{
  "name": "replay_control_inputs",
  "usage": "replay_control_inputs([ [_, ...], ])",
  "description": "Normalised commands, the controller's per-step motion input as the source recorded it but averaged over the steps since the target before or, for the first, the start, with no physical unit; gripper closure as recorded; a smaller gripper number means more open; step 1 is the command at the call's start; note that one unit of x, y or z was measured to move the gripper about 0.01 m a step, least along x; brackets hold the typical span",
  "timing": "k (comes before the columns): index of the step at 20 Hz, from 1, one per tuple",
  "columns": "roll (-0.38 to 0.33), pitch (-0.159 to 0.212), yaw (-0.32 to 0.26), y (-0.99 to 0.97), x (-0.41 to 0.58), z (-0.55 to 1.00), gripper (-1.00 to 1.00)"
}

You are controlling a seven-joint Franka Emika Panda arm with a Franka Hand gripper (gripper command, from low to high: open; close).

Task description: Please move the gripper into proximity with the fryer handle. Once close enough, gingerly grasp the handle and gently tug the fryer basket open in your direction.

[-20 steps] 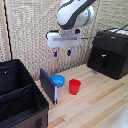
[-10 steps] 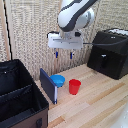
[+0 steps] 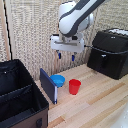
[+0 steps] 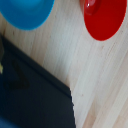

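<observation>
Above the table, the gripper [image 3: 65,56] (fingers spread, empty) has barely shifted — fryer handle [image 3: 103,61] untouched

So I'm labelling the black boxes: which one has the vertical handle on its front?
The air fryer at the exterior view's right; its front carries the fryer handle. The open black case shows divided compartments instead.

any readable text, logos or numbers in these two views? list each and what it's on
None readable in either view.
The fryer, the black case, the red cup, the blue bowl and the gripper show no legible print.
The wrist view is too blurred to show any marking.
</observation>
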Motion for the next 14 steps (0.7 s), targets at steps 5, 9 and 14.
replay_control_inputs([
  [5, -0.375, -0.062, -0.02, 0.0, 0.013, -0.04, -1.0],
  [9, -0.375, -0.101, 0.006, -0.06, 0.0, -0.04, -1.0],
  [14, -0.315, -0.115, 0.074, -0.36, 0.0, -0.16, -1.0],
])
